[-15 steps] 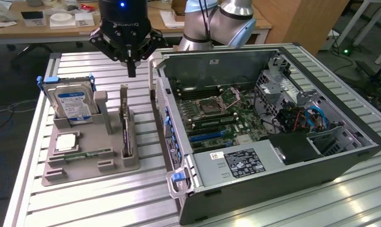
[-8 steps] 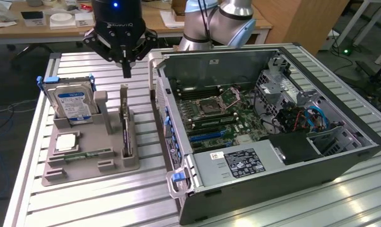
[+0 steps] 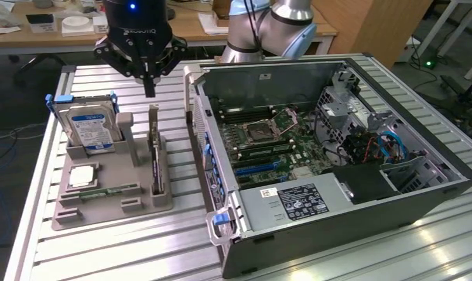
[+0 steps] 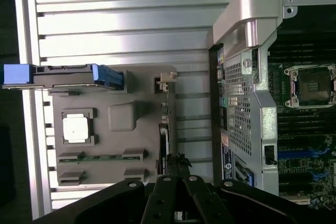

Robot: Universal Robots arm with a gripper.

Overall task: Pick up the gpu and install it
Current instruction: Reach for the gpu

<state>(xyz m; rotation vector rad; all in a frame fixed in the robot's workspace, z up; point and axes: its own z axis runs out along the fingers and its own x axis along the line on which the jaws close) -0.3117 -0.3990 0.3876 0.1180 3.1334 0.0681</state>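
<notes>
The gpu (image 3: 154, 153) stands on its long edge in a slot of the grey holder tray (image 3: 103, 209), on the side nearest the computer case. My gripper (image 3: 149, 89) hangs above the card's far end, apart from it, its fingers pressed together and holding nothing. In the wrist view the shut gripper (image 4: 177, 159) lies over one end of the gpu (image 4: 165, 114), which shows as a thin dark strip with a pale bracket. The open computer case (image 3: 423, 187) lies beside the tray, its motherboard (image 3: 267, 146) exposed.
The tray also holds a silver hard drive (image 3: 91, 126) with a blue label, a square processor (image 3: 81, 175) and a narrow green memory stick (image 3: 111, 191). All rest on a ribbed metal table (image 3: 142, 252). Desks with clutter stand behind.
</notes>
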